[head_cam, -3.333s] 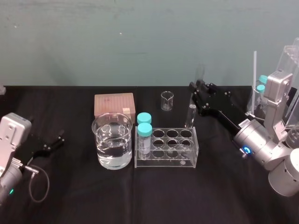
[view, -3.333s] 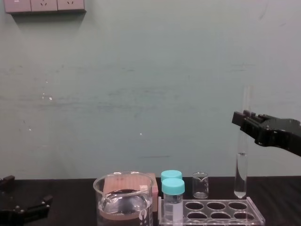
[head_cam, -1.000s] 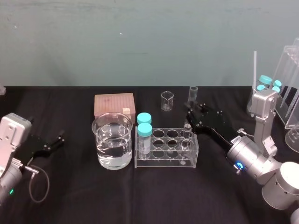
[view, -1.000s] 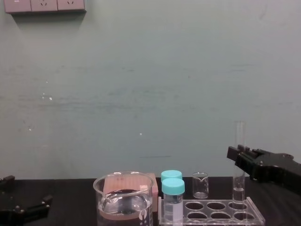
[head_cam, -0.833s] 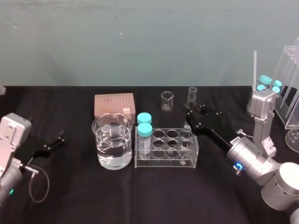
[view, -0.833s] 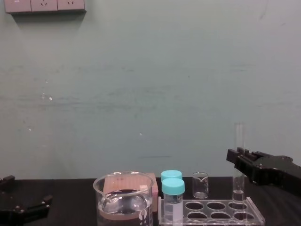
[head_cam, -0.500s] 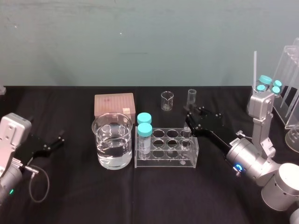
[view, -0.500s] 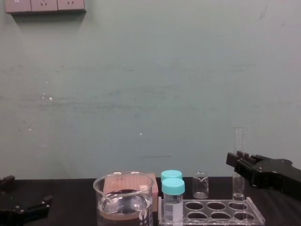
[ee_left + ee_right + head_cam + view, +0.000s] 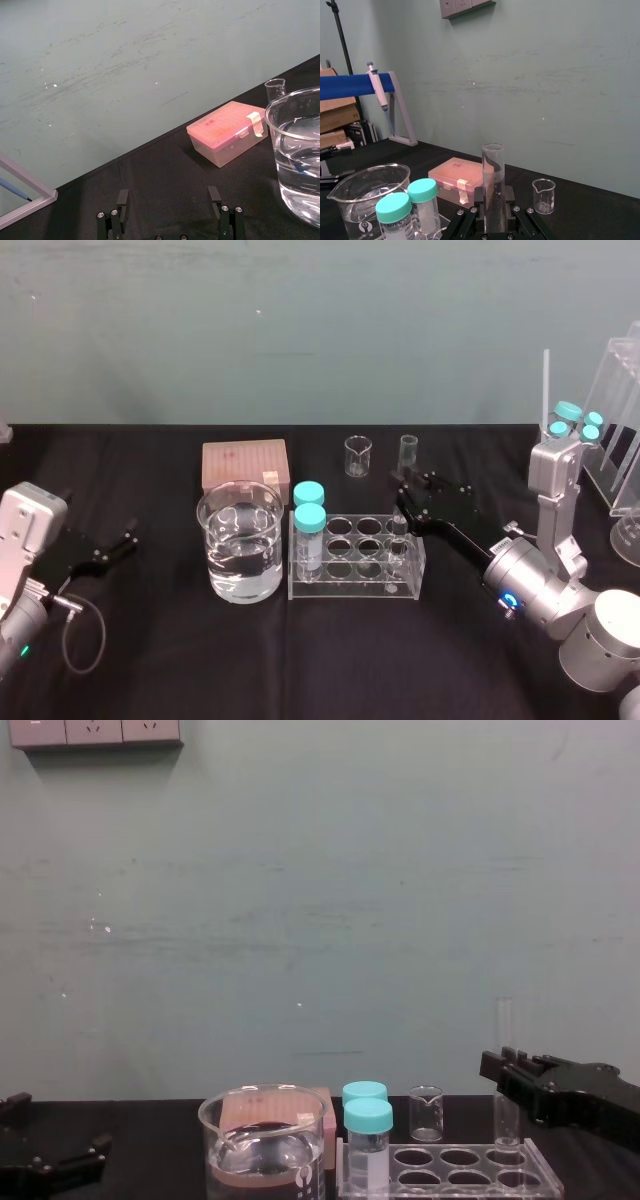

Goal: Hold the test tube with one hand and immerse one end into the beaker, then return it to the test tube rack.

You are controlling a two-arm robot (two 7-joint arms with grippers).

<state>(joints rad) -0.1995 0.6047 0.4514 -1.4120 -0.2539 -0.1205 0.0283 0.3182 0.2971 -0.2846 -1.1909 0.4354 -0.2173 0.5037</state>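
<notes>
The test tube (image 9: 407, 452), a thin clear glass tube, stands upright with its lower end down in a right-end hole of the clear test tube rack (image 9: 355, 578). My right gripper (image 9: 405, 498) is shut on the tube's middle; in the right wrist view the test tube (image 9: 493, 185) rises between the black fingers (image 9: 479, 209). The chest view shows the test tube (image 9: 505, 1065) above the rack (image 9: 450, 1165). The large beaker (image 9: 240, 540), part-filled with clear liquid, stands left of the rack. My left gripper (image 9: 168, 200) rests open at the table's left.
Two teal-capped vials (image 9: 309, 510) stand in the rack's left end. A pink lidded box (image 9: 244, 464) sits behind the beaker, and a tiny clear beaker (image 9: 357, 456) behind the rack. Clear acrylic stands with more vials (image 9: 575, 420) are at the far right.
My right gripper has come down with the test tube, sinking it deeper into the rack's right-end hole. The left arm has not moved.
</notes>
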